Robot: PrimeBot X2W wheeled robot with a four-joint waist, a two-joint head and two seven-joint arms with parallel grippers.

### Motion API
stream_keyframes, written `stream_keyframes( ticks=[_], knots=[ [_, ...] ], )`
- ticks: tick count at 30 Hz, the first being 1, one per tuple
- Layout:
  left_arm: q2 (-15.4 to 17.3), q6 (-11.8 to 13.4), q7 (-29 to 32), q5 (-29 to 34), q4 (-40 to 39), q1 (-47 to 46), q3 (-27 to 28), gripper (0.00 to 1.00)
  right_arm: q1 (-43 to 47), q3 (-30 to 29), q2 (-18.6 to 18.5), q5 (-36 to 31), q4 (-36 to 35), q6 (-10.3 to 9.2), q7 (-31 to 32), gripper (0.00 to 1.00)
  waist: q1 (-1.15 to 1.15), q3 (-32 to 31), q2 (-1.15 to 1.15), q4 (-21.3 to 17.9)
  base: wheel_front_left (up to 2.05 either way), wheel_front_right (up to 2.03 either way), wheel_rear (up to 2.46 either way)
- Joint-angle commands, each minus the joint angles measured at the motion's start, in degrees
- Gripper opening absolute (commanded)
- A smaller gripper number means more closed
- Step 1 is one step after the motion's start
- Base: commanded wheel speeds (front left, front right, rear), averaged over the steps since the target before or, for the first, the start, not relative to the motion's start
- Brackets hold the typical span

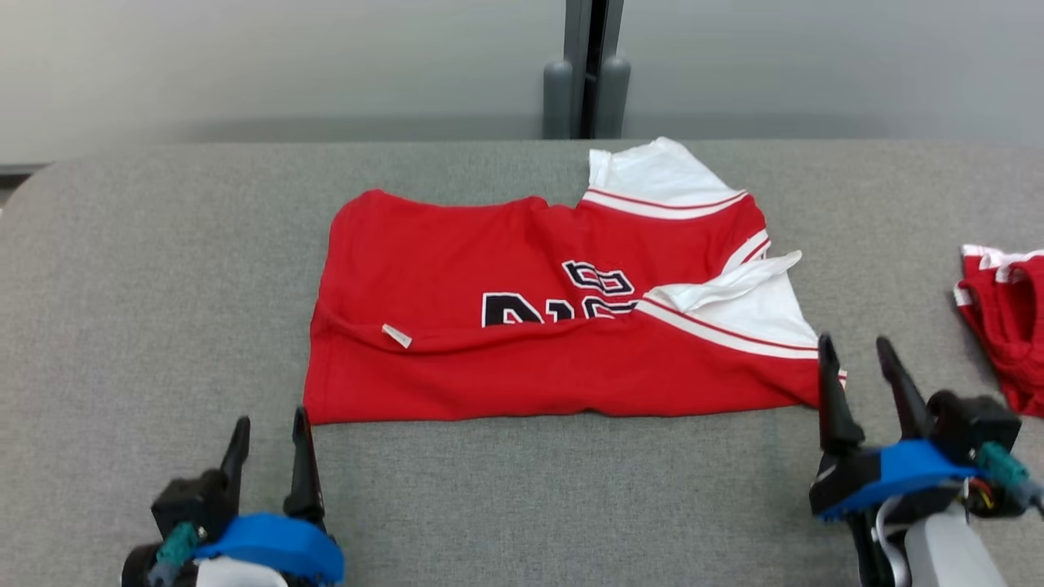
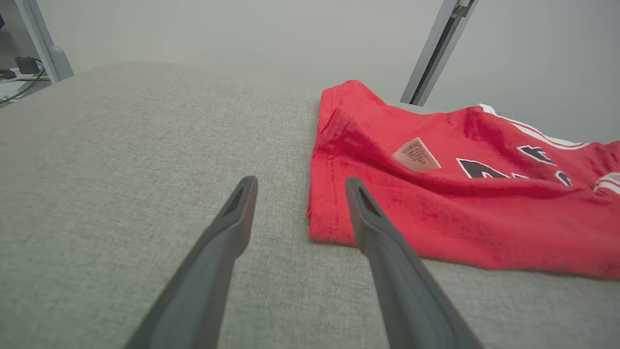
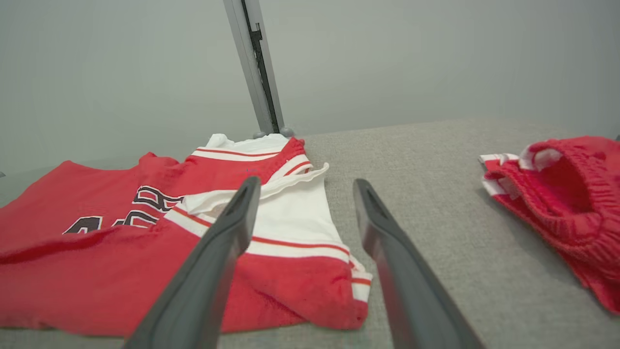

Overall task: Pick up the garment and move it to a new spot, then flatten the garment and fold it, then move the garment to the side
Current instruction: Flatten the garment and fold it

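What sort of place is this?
Probably a test room or lab, not a home: a plain grey wall, a grey metal post, and a grey fabric-covered table with a red and white sports jersey laid out on it.

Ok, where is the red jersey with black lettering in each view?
Head view: jersey at centre.
Left wrist view: jersey at right.
Right wrist view: jersey at lower left.
Shared landmark: the grey post behind it.
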Motion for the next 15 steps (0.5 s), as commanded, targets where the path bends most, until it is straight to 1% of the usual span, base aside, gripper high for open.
stream_keyframes(
  ticks=[1, 5, 6, 9, 11, 15],
  knots=[
    [0.0, 0.4, -0.1, 0.2, -0.7, 1.5, -0.5, 1.00, 2.0, 0.3, -0.2, -0.5, 0.0, 0.00, -0.2, 1.00, 0.01, -1.6, 0.00, -0.8, 0.00, 0.00, 0.00],
    [0.0, 1.1, -0.1, 0.7, -1.9, 5.3, -1.8, 1.00, 5.9, 0.1, -0.2, 0.5, 1.8, 0.00, -0.2, 1.00, 0.01, -4.0, 0.00, -0.8, 0.00, 0.00, 0.00],
    [0.0, 1.7, -0.1, 1.3, -2.0, 6.3, -2.1, 1.00, 6.8, 0.1, -0.2, 0.2, 2.2, 0.00, -0.2, 1.00, 0.01, -4.7, 0.00, -0.8, 0.00, 0.00, 0.00],
    [0.0, 2.6, -0.1, 1.0, -2.6, 8.6, -3.0, 1.00, 9.3, 0.4, -0.2, -0.5, 3.2, 0.00, -0.2, 1.00, 0.01, -6.1, 0.00, -0.7, 0.00, 0.00, 0.00],
    [0.0, 2.4, -0.1, 2.0, -2.5, 9.7, -4.7, 1.00, 10.6, 0.6, -0.2, -1.6, 3.4, 0.00, -0.2, 1.00, 0.01, -6.8, 0.00, -0.6, 0.00, 0.00, 0.00],
    [0.1, 3.2, -0.1, 1.1, -2.6, 10.4, -5.5, 1.00, 11.7, 0.2, -0.2, -1.2, 3.8, 0.00, -0.2, 1.00, 0.01, -7.1, 0.00, -0.4, 0.00, 0.00, 0.00]
  ],
)
